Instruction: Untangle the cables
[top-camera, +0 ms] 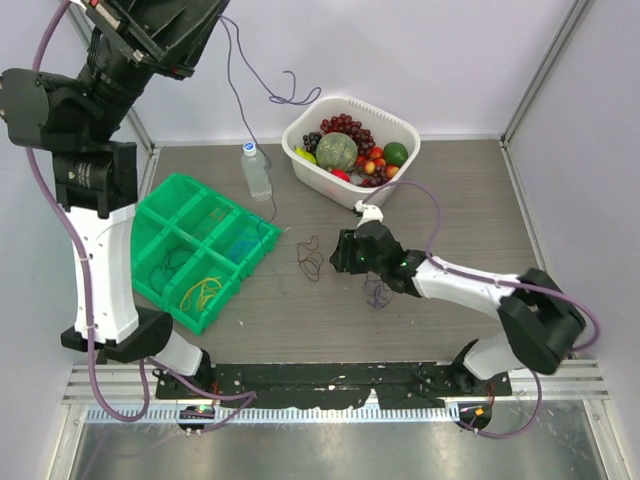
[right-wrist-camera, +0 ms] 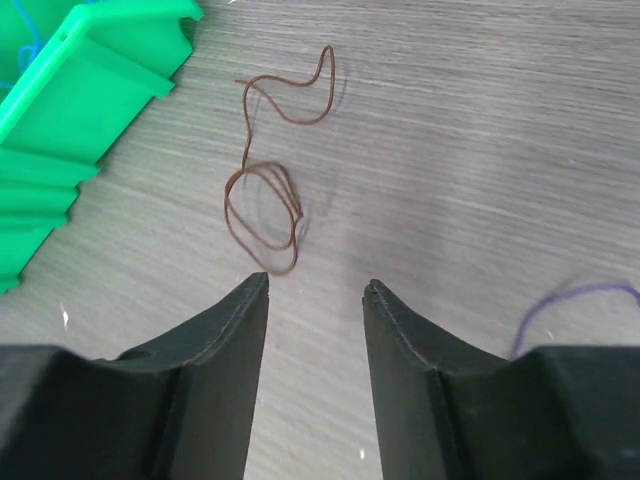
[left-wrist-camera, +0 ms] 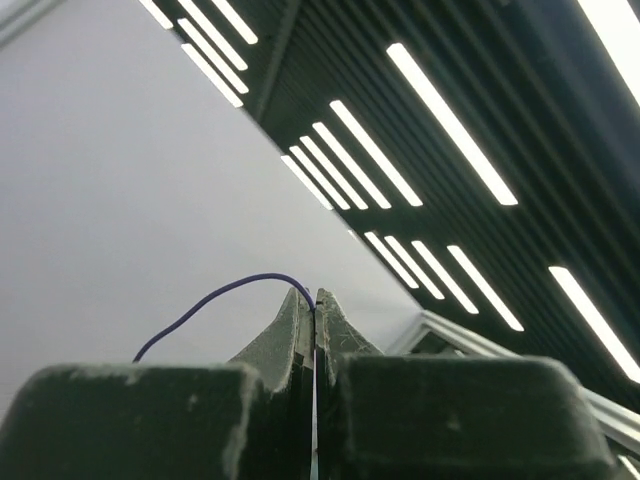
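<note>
In the left wrist view my left gripper [left-wrist-camera: 314, 300] is shut on a thin purple cable [left-wrist-camera: 220, 295]. The arm is raised high at the top left, and this purple cable [top-camera: 243, 110] hangs from it down toward the table. A dark brown cable [top-camera: 310, 258] lies loose on the table. My right gripper [top-camera: 337, 257] stands just right of it, low over the table. Seen from the right wrist, the right gripper [right-wrist-camera: 315, 285] is open and empty, with the brown cable [right-wrist-camera: 265, 205] just ahead of its left fingertip. Another purple cable [right-wrist-camera: 560, 300] lies to its right, under the right arm [top-camera: 378, 292].
A green compartment tray [top-camera: 150, 205] sits at the left, with a yellow cable [top-camera: 205, 292] and a blue cable [top-camera: 240, 245] in its cells. A water bottle [top-camera: 257, 172] stands behind the tray. A white basket [top-camera: 405, 120] of fruit stands at the back.
</note>
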Tool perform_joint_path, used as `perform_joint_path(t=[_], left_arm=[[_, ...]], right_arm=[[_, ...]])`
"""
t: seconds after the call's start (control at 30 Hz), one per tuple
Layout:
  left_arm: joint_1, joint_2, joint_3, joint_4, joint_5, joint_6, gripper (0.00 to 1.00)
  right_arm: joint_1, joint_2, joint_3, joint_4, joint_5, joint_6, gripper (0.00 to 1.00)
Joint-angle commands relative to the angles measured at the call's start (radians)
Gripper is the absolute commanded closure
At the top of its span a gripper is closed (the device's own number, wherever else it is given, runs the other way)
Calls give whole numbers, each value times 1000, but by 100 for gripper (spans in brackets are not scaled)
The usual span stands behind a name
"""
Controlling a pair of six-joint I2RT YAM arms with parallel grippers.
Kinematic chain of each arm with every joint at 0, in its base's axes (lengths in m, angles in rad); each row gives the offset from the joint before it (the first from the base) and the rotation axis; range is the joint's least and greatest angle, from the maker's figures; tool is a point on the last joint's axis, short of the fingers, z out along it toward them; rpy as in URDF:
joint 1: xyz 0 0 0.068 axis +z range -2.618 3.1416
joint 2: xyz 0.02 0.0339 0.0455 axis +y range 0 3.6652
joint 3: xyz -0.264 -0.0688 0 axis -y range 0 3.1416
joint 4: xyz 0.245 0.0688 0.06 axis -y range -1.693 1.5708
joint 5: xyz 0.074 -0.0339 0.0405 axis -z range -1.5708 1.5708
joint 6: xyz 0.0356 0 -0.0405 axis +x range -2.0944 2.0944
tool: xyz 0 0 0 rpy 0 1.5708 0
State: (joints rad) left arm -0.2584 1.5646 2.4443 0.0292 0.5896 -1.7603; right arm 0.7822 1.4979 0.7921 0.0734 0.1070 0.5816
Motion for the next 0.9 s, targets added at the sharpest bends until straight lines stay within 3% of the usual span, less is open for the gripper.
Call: perform_joint_path(t=[0.0, 0.23, 0.53, 0.73, 0.87], left_arm=[[71, -78, -53, -260, 134, 261, 100], [228, -104, -96, -454, 180, 452, 100], [458, -95, -64, -705, 179, 677, 100], [564, -69, -36, -934, 150, 872, 100], [617, -31, 15, -1011, 121, 918, 100]], right_arm=[[2, -212, -57, -138, -6, -38, 49], [0, -464, -128, -291, 22, -65, 43], [-8, -479, -80, -374, 40, -92, 43], [-14, -461, -54, -377, 26, -100, 43], [-26, -432, -51, -370, 2, -123, 43]])
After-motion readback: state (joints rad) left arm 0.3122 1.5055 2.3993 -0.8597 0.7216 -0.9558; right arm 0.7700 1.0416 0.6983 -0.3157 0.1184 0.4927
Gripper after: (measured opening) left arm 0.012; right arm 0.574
